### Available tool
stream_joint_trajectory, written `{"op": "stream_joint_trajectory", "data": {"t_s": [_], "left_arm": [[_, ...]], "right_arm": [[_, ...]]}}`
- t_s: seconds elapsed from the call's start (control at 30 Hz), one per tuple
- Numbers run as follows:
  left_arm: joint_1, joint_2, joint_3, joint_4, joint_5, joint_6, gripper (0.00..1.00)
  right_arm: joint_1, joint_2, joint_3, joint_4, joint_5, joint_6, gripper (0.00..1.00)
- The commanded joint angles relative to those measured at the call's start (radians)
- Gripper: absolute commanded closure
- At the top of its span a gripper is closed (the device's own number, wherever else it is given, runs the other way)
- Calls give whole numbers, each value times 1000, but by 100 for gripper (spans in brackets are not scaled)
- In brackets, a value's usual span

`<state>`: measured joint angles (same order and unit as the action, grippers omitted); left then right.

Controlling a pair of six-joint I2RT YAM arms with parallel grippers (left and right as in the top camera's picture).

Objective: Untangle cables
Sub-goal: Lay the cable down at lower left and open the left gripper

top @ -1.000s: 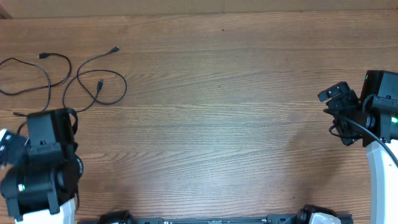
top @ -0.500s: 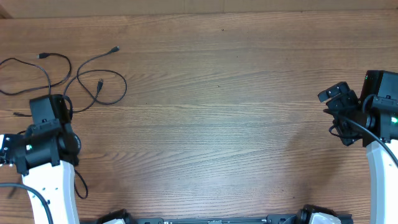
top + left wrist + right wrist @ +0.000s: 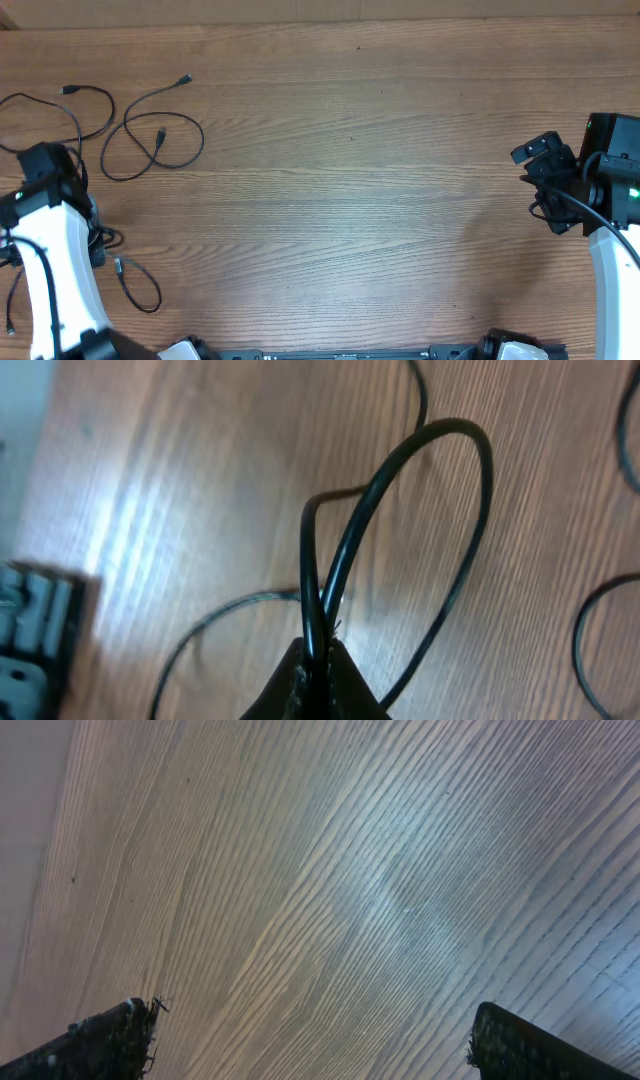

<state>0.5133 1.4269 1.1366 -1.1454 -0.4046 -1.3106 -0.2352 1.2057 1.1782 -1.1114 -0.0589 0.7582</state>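
Several thin black cables lie at the table's far left. One cable [image 3: 85, 95] curves along the top left, and a looped cable [image 3: 165, 150] with small plug ends sits beside it. A short cable [image 3: 140, 285] rests nearer the front edge. My left gripper [image 3: 45, 162] is at the left edge, and in the left wrist view it [image 3: 320, 660] is shut on a doubled cable loop [image 3: 470, 450] that arches up over the wood. My right gripper [image 3: 532, 180] hovers at the far right, open, with only bare wood between its fingertips [image 3: 120, 1030].
The wooden table [image 3: 350, 200] stretches between the two arms. A pale strip and a grey block [image 3: 30, 630] show at the table's left edge in the left wrist view. Thicker black wires run along the right arm [image 3: 600, 210].
The left arm has swung out to the left edge and its gripper has come down, uncovering the short cable near the front. The right arm has not moved.
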Motion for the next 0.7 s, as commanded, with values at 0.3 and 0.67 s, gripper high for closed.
{"op": "stream_joint_trajectory", "data": {"t_s": [0.3,0.67], "left_arm": [[5,252,-5,133,66,-77,88],[5,215,19,177,186,25,0]], "right_arm": [[-2,3,16,2,13,-4,0],[-2,3,16,2,13,-1,0]]}}
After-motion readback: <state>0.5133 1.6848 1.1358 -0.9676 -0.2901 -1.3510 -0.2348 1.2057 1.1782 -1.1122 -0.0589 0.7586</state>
